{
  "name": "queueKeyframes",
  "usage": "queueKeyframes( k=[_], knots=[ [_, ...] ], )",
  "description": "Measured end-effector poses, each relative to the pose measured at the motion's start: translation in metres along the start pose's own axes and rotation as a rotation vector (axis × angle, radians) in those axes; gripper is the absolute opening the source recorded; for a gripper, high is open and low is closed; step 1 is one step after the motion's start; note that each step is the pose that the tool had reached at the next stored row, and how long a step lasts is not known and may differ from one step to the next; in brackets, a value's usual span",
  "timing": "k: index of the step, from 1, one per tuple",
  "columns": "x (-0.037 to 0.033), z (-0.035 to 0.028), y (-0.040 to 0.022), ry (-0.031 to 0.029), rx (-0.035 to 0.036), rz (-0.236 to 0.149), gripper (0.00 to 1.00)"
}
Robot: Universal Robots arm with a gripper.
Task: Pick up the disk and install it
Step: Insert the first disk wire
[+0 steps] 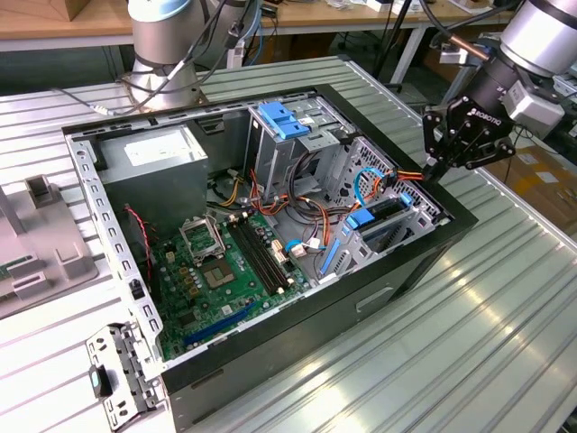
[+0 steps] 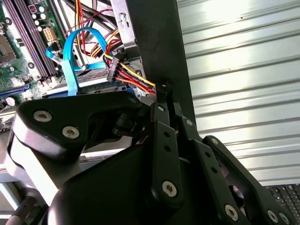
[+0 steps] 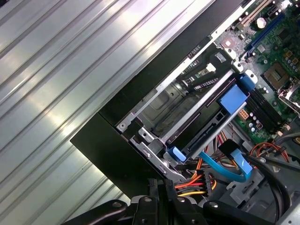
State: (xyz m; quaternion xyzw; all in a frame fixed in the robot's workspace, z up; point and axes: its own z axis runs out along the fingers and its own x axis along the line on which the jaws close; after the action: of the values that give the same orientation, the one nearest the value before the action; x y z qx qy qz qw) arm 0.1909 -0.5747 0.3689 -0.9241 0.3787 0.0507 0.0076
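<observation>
Black linkage bars of the gripper [image 2: 163,91] crowd both wrist views, the jaws pinched together on the wires of a power plug, tips at the drive cage's [image 3: 154,101] outer corner. Just beside them sit the black power plug [image 3: 193,180] with red, yellow and orange wires and a glossy blue ribbon cable [image 3: 234,165]. Beyond the tips, the disk [image 3: 199,129] looks already slotted into the cage: a dark flat slab edged by blue plastic rails, its long axis running away from the jaws toward the green motherboard [image 3: 276,79]. Outside the cage lies the ribbed metal table [image 3: 70,70].
</observation>
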Motion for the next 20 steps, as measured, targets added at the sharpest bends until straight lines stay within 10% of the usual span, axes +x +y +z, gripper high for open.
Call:
queueKeyframes(
  k=[10, 20],
  knots=[
    [-0.0007, -0.0022, -0.0003, -0.0289, 0.0290, -0.004, 0.17],
    [-0.0036, -0.0018, 0.0031, -0.0328, 0.0330, -0.004, 0.17]
  ],
)
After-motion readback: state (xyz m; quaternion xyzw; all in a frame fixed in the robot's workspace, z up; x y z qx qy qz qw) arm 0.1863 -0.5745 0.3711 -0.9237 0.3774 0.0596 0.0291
